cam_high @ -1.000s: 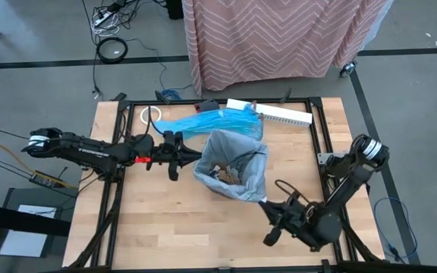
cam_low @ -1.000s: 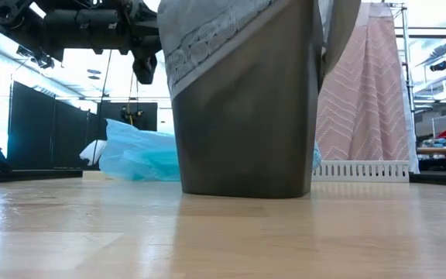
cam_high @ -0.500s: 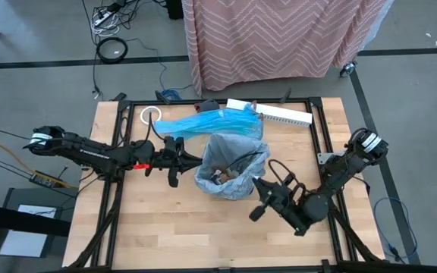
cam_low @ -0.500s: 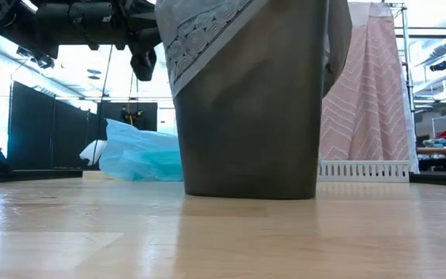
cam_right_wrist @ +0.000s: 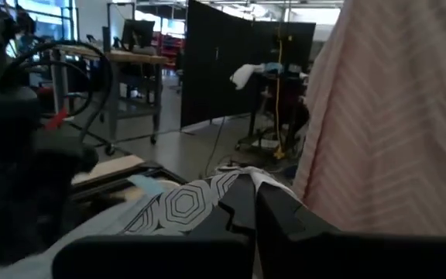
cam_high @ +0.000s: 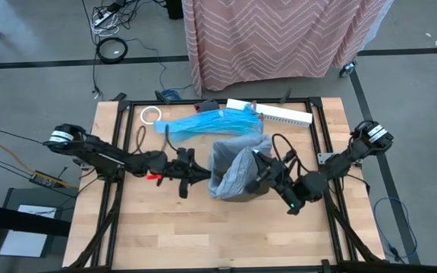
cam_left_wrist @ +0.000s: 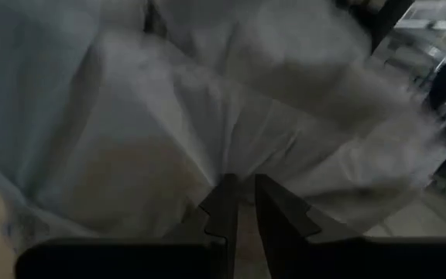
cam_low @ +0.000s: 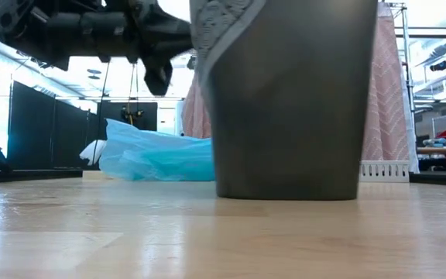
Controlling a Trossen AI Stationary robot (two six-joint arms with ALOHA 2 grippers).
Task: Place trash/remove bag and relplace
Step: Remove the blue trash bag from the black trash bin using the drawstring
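A dark grey bin stands mid-table, lined with the thin grey bag. The bag's film is gathered over the bin's mouth, so the trash is hidden. My left gripper reaches level from the table's left and is shut on the bag's left side. My right gripper comes from the right and is shut on the bag's right side. The low view shows the bag's patterned edge hanging over the bin's rim beside the left gripper. My left gripper pinches a gathered fold of the bag's film between its two fingers, coming level from the table's left. The creases fan out from the fingertips, so the film is drawn taut there. My right gripper pinches the bag's hexagon-printed edge between its two fingers, level, from the table's right. The film drapes away below the fingers over the bin.
A bright blue plastic bag lies behind the bin toward the far edge. A white tape roll sits at the far left and a white ribbed strip at the far right. Bare wood lies along the near edge.
My right gripper has swung up from the near right toward the bin, rolling as it went, and has drawn the bag's right edge over the bin's mouth, covering the trash. My left gripper has moved right, still holding the bag. The bin has slid toward the right.
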